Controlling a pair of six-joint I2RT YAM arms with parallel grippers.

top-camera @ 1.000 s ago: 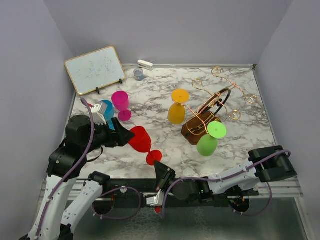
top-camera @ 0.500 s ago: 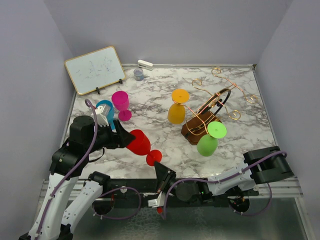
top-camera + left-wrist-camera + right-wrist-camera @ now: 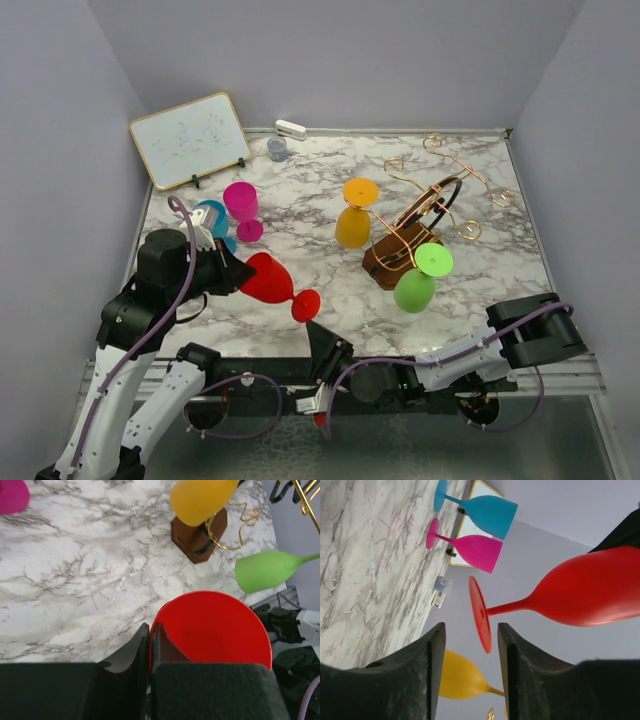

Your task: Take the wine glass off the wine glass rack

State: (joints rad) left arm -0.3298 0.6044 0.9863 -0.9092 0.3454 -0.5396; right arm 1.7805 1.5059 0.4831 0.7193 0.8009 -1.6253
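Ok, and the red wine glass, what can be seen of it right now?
The red wine glass is opaque, matt and plastic-looking, with a wide bowl, thin stem and round flat foot. The left hand is shut on the bowl's rim, one finger inside and one outside. The glass hangs tilted over the near left part of the marble table, its foot clear of the surface and pointing towards the open right hand, which shows no contact with it.
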